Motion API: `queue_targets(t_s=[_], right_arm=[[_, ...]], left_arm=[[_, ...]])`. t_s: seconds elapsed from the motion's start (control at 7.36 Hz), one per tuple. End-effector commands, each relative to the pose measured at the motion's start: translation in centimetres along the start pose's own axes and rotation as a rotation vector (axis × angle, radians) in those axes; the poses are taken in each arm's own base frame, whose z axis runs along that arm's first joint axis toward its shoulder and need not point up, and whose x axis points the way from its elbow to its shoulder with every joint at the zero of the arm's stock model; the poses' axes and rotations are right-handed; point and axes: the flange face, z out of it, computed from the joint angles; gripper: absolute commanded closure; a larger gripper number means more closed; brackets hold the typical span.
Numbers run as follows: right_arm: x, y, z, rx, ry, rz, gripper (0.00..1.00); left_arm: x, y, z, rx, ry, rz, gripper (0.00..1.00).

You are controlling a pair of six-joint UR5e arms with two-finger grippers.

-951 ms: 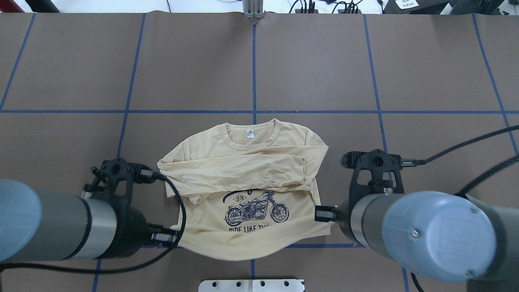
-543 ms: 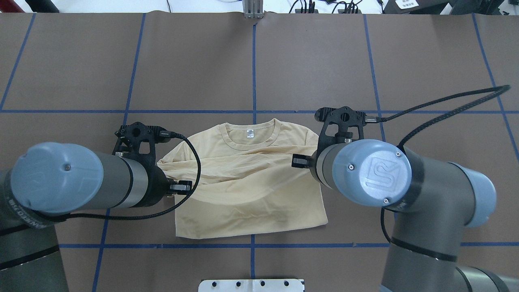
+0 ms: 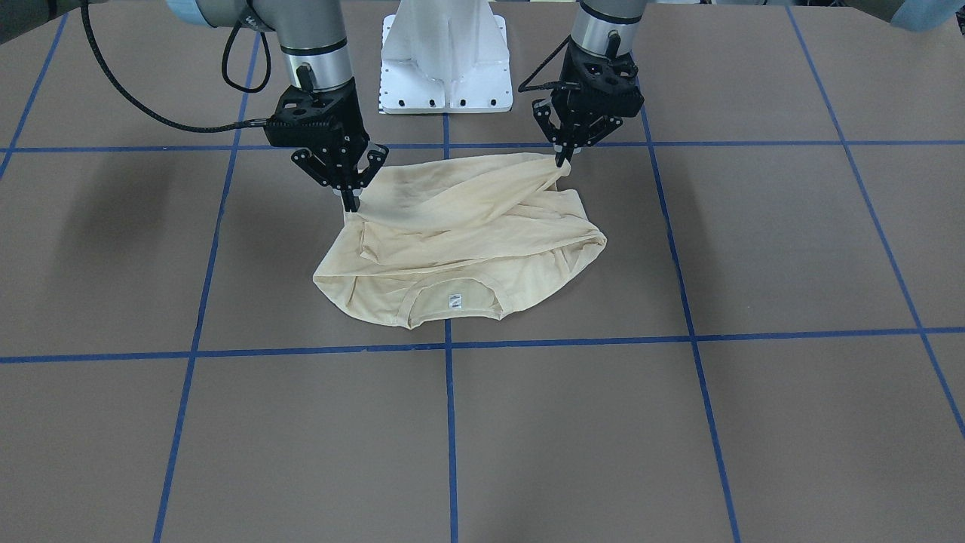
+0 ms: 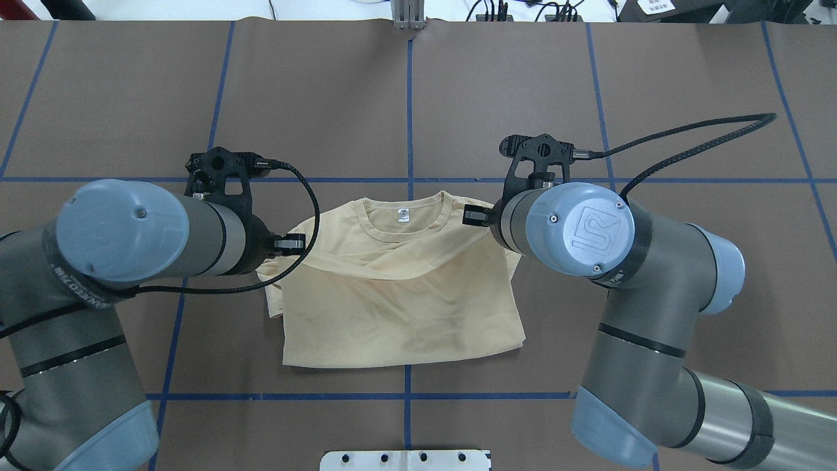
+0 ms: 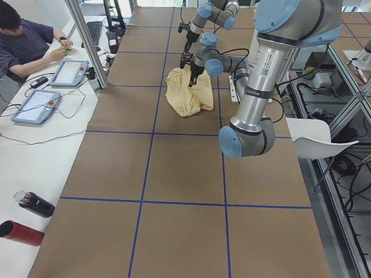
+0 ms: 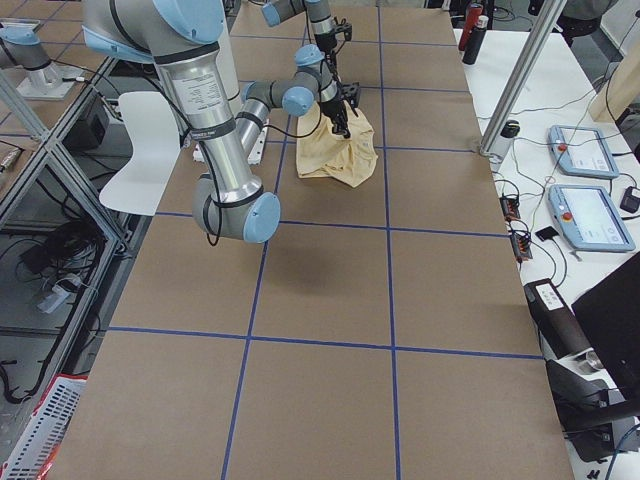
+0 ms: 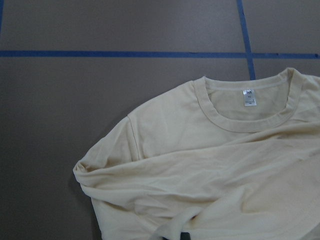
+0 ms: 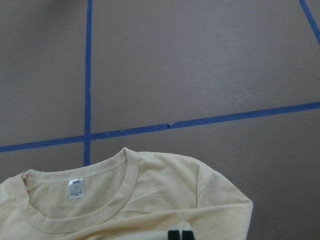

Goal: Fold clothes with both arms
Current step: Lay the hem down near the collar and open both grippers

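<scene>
The cream-yellow T-shirt [image 4: 392, 307] lies mid-table with its collar and white label [image 4: 404, 215] on the far side from the robot. Its near hem is lifted and folded over the body, so the print is hidden. In the front-facing view my left gripper [image 3: 562, 157] is shut on one hem corner and my right gripper [image 3: 351, 200] is shut on the other. Both hold the fabric [image 3: 452, 219] stretched between them above the shirt. In the overhead view my wrists hide both grippers. The right wrist view shows closed fingertips [image 8: 180, 234] on cloth below the collar [image 8: 75, 210].
The white pedestal base [image 3: 446, 56] stands at the robot's table edge. Blue tape lines [image 4: 409, 98] grid the brown table. In the left view an operator [image 5: 23, 43] sits at a side bench with tablets [image 5: 35, 107] and bottles [image 5: 23, 231].
Both grippers have carried the hem away from the robot toward the collar. The folded layer now covers the motorcycle print, but the sleeves still show.
</scene>
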Motion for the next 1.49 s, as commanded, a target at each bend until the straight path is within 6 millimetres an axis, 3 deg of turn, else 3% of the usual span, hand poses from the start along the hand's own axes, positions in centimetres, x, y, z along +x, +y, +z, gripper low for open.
queue_targets(t_s=[0.0,0.27,0.41,0.95,1.36], right_arm=[[0.0,-1.0,4.5,0.010,0.031,-0.001,1.00],[0.8,-0.5,10.4,0.008,0.039,-0.004,1.00],[1.1,-0.3,11.1,0.007,0.042,-0.020,1.00],[1.4,-0.5,11.4,0.007,0.048,-0.031,0.96],[1.7,-2.3,10.7,0.021,0.043,-0.034,0.96]], left_arm=[[-1.2,-2.5,5.3,0.037,-0.034,0.025,1.00],[-2.8,-2.8,11.6,0.042,-0.043,0.025,1.00],[-3.3,-2.8,12.9,0.039,-0.051,0.024,1.00],[-3.9,-2.7,13.7,0.034,-0.067,0.025,1.00],[-3.9,-3.4,12.7,0.046,-0.056,0.098,1.00]])
